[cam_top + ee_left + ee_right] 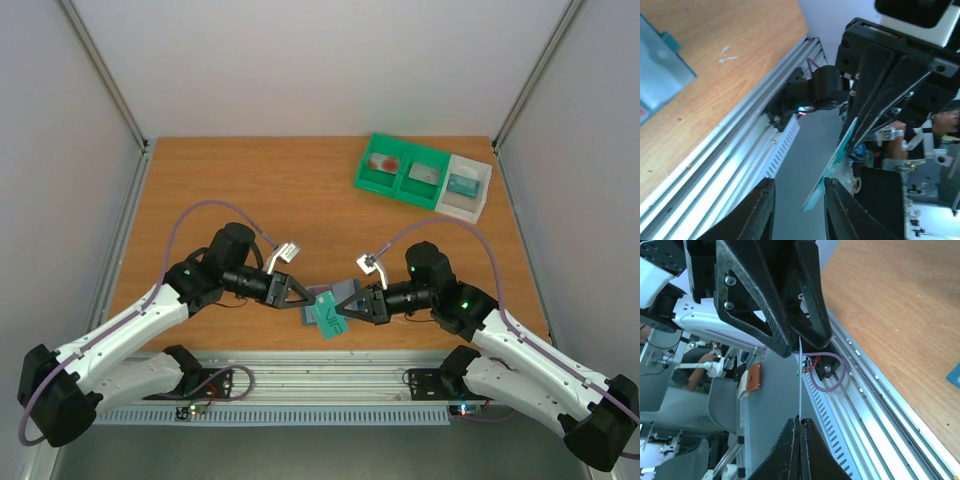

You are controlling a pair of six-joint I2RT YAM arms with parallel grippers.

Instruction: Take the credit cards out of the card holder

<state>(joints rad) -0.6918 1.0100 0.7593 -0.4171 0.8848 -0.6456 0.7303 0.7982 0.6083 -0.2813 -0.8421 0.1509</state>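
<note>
The card holder (343, 291), a slate blue-grey wallet, lies on the table between my two grippers and is partly hidden by them. In the left wrist view the card holder (660, 70) sits at the upper left. My right gripper (343, 310) (800, 419) is shut on a teal card-like piece (327, 314) (800, 380), held up off the table. My left gripper (304, 297) (799, 181) stands open around the free end of the teal piece (836, 162), which is close to one finger. A grey credit card (384, 162) with a red spot lies in the green tray's left compartment.
The green two-compartment tray (362, 180) stands at the back right with a grey piece (425, 174) in its right half. Beside it a white tray (472, 206) holds a teal item (462, 183). The aluminium rail (320, 372) runs along the near edge.
</note>
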